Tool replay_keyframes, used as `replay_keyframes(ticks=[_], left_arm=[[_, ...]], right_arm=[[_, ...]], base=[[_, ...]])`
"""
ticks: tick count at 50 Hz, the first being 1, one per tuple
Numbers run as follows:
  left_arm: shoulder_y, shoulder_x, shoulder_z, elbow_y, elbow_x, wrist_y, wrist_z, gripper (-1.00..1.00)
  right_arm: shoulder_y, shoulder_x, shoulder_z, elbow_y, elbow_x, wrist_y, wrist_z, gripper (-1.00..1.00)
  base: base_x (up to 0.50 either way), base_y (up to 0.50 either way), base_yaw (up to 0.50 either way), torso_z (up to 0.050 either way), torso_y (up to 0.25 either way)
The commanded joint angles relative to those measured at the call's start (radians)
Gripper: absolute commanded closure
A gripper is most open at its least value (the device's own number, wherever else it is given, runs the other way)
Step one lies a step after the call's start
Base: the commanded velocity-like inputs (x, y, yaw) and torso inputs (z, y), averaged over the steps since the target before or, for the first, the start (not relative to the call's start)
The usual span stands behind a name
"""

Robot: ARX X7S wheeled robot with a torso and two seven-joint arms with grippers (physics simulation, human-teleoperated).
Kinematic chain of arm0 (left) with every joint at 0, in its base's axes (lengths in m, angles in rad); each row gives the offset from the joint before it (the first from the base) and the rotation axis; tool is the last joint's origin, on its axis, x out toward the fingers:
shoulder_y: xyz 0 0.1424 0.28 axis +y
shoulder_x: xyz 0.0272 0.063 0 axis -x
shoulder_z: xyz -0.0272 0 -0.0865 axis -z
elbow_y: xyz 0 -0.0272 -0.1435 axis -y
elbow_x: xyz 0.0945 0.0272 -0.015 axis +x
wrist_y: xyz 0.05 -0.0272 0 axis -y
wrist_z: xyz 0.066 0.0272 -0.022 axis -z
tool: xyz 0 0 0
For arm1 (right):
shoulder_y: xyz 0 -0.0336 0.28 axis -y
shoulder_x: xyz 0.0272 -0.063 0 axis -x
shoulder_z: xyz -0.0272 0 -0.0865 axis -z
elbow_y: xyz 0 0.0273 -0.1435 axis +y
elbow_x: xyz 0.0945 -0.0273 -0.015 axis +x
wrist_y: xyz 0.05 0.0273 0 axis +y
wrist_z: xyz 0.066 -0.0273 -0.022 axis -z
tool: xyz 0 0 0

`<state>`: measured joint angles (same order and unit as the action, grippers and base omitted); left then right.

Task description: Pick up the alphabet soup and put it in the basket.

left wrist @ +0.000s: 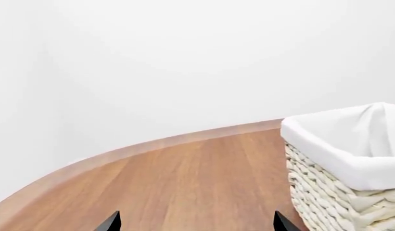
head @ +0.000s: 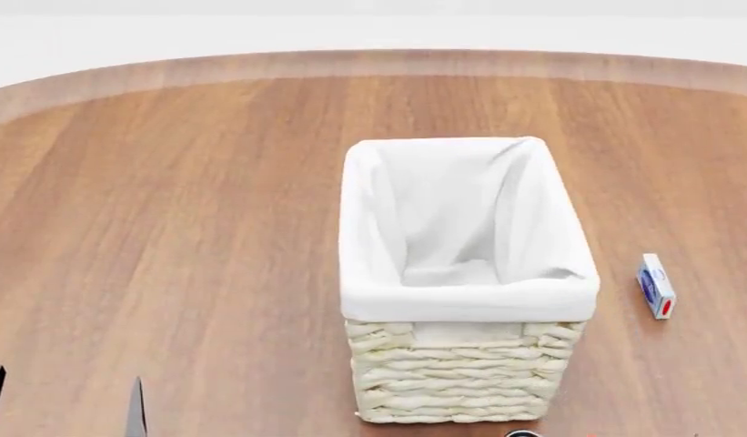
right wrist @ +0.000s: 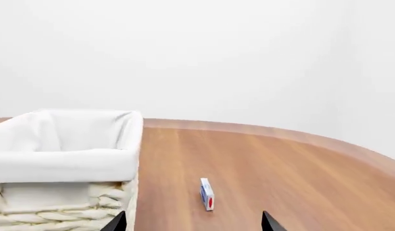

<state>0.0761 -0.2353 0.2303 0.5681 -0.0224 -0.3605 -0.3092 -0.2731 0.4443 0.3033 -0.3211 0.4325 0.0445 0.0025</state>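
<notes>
The basket (head: 468, 282) stands upright in the middle of the wooden desk (head: 166, 228), and the soup can is in none of the views. Both the left hand (left wrist: 196, 224) and the right hand (right wrist: 192, 222) are spread wide and hold nothing. A small blue-and-white box (head: 655, 285) lies on the desk to the right of the basket, apart from it.

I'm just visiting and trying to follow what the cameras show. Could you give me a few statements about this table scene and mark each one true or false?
1. The cream woven wicker basket with white cloth lining stands upright on the brown wooden table. True.
2. A can lies inside the basket. False: only the lining shows inside.
3. A small white-and-blue box with a red end lies on the table beside the basket. True.
4. The small box touches the basket. False: bare wood separates them.
5. The left end effector holds something. False: nothing is between its fingertips.
</notes>
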Motion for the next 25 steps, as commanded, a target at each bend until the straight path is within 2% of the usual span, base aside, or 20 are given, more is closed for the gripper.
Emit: replay_keyframes(ticks=[1,6,17,25], left_arm=[[0.001,-0.006,0.001,0.003,-0.005,0.000,-0.008,-1.00],[0.002,-0.010,0.002,0.012,-0.004,-0.005,-0.013,-1.00],[0.002,-0.014,0.006,0.015,-0.007,-0.008,-0.019,-1.00],[0.003,-0.017,0.007,0.014,-0.010,-0.006,-0.025,-1.00]], right_arm=[[-0.125,-0.033,0.060,-0.026,0.029,-0.046,0.001,-1.00],[-0.149,-0.050,0.065,-0.024,0.021,-0.076,-0.005,-1.00],[-0.153,-0.133,0.025,0.141,-0.119,-0.268,-0.027,-1.00],[-0.125,-0.151,0.012,0.223,-0.131,-0.295,-0.028,-1.00]], base=[[0.00,0.00,0.00,0.000,0.000],[0.00,0.00,0.00,0.000,0.000],[0.00,0.00,0.00,0.000,0.000],[0.00,0.00,0.00,0.000,0.000]])
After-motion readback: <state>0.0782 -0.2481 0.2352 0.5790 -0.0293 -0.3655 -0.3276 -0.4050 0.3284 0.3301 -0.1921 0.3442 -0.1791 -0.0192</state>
